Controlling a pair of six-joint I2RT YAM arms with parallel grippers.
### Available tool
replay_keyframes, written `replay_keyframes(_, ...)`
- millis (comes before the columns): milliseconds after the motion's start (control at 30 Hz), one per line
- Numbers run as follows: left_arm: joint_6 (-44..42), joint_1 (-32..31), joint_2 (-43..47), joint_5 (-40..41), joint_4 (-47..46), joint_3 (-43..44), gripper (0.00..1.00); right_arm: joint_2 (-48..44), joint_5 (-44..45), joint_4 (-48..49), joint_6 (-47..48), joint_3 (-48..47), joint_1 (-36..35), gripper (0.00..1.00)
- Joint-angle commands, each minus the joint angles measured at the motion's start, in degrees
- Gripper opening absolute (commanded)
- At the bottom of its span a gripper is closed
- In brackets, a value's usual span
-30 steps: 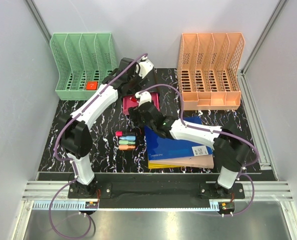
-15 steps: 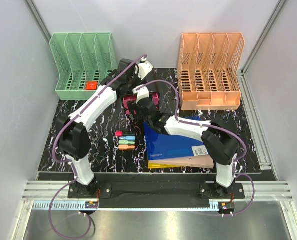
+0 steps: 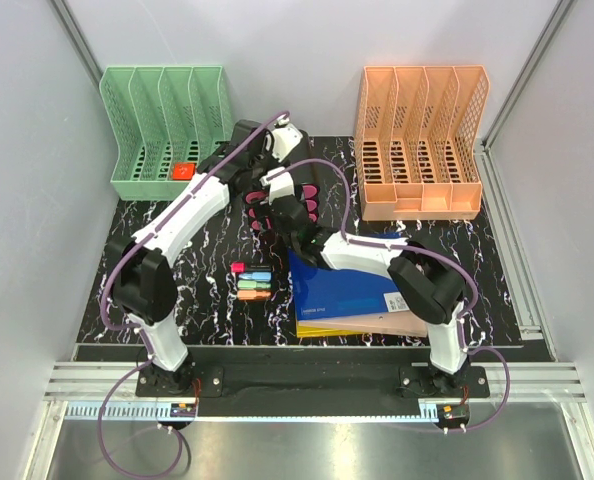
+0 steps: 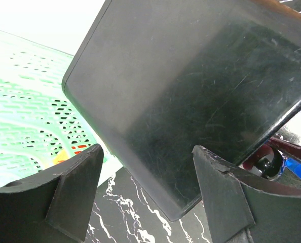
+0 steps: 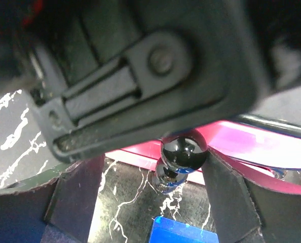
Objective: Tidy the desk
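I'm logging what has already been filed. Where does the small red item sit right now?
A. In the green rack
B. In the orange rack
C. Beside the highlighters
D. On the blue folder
A: the top view shows the small red item lying on the floor of the green rack, between its dividers.

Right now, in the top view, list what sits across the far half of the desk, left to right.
green file rack → magenta case → orange file rack
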State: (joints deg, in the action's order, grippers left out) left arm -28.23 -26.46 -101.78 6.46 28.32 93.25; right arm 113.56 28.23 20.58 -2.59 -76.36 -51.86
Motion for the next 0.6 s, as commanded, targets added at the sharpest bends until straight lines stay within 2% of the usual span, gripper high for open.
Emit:
replay_keyframes(0, 0.8, -0.1, -1.4, -2.2, 13.1, -3.4, 0.76, -2.2, 3.0, 6.9, 0.2, 0.1, -0.2, 0.85)
replay_keyframes(100, 1.7, 0.2, -0.4, -2.4, 13.1, -1.9, 0.76, -6.1, 0.1, 4.7, -3.0, 5.1, -0.2, 0.87)
replay_keyframes(267, 7.1, 4.7, 1.8, -6.0, 12.4, 3.4, 0.76, -11.5, -0.6, 3.8, -8.1, 13.7, -0.1, 0.88)
replay_keyframes(567, 8.5, 6.0, -1.3, -4.9, 9.8, 9.0, 0.77, -7.7, 1.9, 4.7, -8.6, 11.9, -0.1, 0.84)
